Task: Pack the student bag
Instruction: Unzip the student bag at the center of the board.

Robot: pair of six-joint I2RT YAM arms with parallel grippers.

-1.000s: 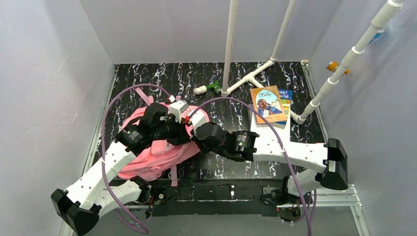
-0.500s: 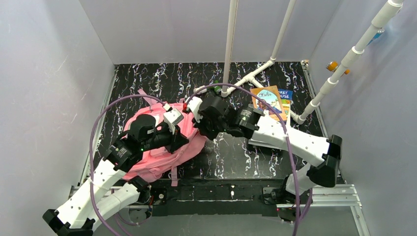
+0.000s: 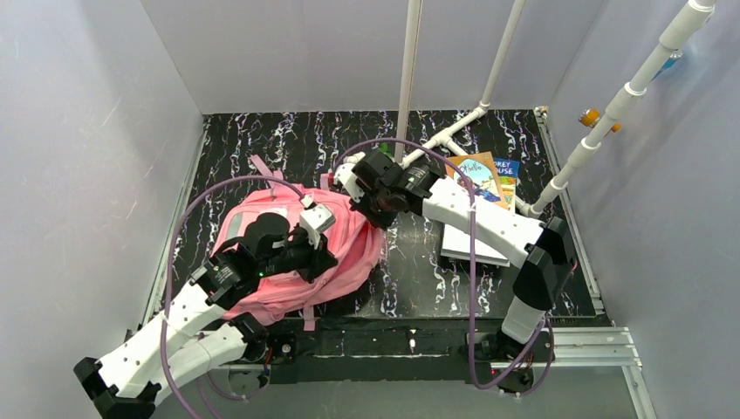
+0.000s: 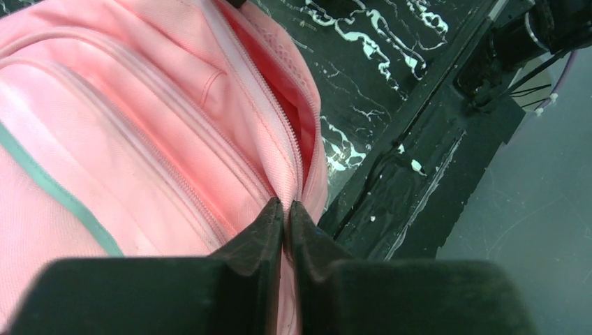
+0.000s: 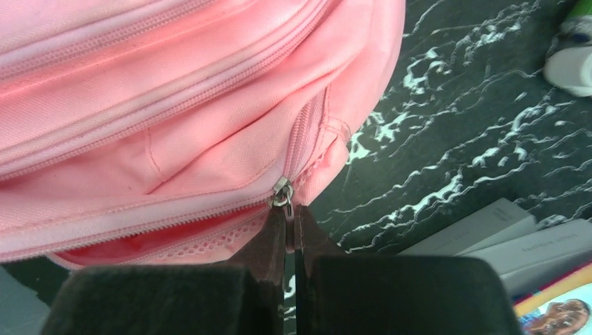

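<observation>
The student bag (image 3: 358,249), pink, lies flat at the left front of the table. My left gripper (image 3: 330,262) is at its near right edge. In the left wrist view, that gripper (image 4: 286,204) is shut on a fold of the bag (image 4: 139,125), beside the zipper. My right gripper (image 3: 359,205) is at the bag's far right corner. In the right wrist view, this gripper (image 5: 290,208) is shut on the metal zipper pull (image 5: 282,192). The zip on the bag (image 5: 174,84) gapes between the two grips and shows a red lining.
A stack of books (image 3: 476,179) lies right of the bag, its white edges (image 5: 489,230) to the right of my right gripper. A white and green item (image 5: 572,66) lies behind the bag. White pipe posts (image 3: 406,78) rise at the back and right.
My right gripper has travelled from the bag's near right side toward its far corner, keeping hold of the zipper pull. My left arm has drawn back toward the front edge with the fabric.
</observation>
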